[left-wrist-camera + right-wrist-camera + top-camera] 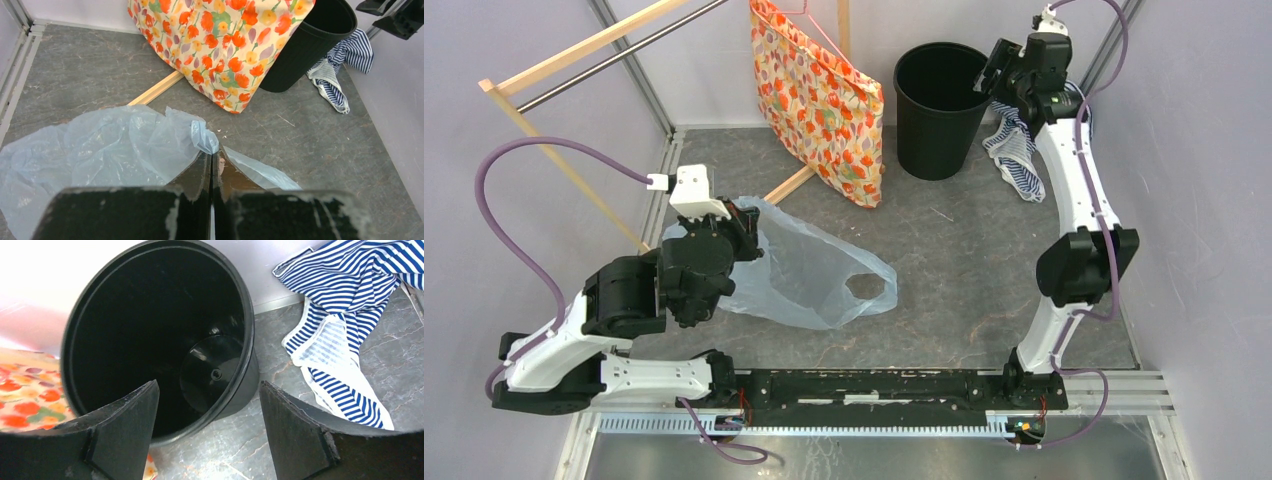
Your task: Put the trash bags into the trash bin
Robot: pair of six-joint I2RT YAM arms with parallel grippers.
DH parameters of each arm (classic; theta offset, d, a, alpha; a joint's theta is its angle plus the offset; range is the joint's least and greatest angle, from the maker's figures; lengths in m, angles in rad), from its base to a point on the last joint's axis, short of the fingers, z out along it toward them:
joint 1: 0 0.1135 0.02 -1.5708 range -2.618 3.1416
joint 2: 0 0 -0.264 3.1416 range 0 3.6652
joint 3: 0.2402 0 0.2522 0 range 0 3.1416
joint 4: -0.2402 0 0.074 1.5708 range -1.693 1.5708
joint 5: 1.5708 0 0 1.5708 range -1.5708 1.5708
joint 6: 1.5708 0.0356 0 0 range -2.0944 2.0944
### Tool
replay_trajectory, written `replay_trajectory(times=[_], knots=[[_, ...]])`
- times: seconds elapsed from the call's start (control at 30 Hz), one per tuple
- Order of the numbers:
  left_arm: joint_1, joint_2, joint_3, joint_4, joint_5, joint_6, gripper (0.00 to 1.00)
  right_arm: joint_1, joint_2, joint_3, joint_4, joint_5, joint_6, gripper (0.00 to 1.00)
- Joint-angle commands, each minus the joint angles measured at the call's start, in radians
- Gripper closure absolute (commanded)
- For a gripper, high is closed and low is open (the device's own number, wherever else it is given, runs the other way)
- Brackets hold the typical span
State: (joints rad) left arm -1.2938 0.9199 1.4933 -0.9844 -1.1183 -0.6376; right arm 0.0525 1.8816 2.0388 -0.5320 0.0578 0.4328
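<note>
Grey marbled tabletop (984, 260) fenced by pale walls, and most of the job lies ahead. The pale-blue trash bag (809, 275) hangs crumpled from the left gripper above the near left of the surface, well apart from the black trash bin (939, 95). The bin stands upright at the far side, just beside an orange floral bag (819, 100) hanging from a wooden rack (574, 60). Seen from the right wrist, the bin's inside looks bare, so nothing is in it yet. The left gripper (211, 159) has its jaws pressed together on a fold at the bag's edge, the thin film bunched at the tips. That looks like a grip, and the bag is lifted off the table. The right gripper (207, 390) hovers over the bin's rim with jaws spread wide and nothing between them, and a striped cloth (345, 340) lies on the table just beside the bin. What is left, by my reckoning: carry the bag across to the bin, and drop it inside
</note>
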Motion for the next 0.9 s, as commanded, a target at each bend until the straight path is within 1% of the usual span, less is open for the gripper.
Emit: replay_trajectory(times=[0.0, 0.13, 0.27, 0.63, 0.7, 0.87], knots=[[-0.002, 0.004, 0.049, 0.041, -0.020, 0.044, 0.98, -0.015, 0.083, 0.080, 0.013, 0.040, 0.005, 0.21], [-0.002, 0.005, 0.062, 0.046, -0.023, 0.060, 0.98, -0.019, 0.132, 0.080, 0.050, 0.024, -0.013, 0.21], [-0.002, 0.002, 0.056, 0.046, -0.022, 0.057, 0.98, -0.019, 0.186, 0.130, 0.037, 0.005, -0.027, 0.25], [-0.002, 0.007, 0.049, 0.048, -0.017, 0.040, 0.98, -0.014, 0.202, 0.093, 0.017, -0.023, -0.054, 0.41], [-0.002, 0.007, 0.048, 0.047, -0.017, 0.037, 0.98, -0.014, 0.200, 0.083, 0.019, -0.033, -0.053, 0.46], [-0.002, 0.005, 0.050, 0.048, -0.016, 0.032, 0.98, -0.014, 0.191, 0.083, 0.006, -0.034, -0.051, 0.65]])
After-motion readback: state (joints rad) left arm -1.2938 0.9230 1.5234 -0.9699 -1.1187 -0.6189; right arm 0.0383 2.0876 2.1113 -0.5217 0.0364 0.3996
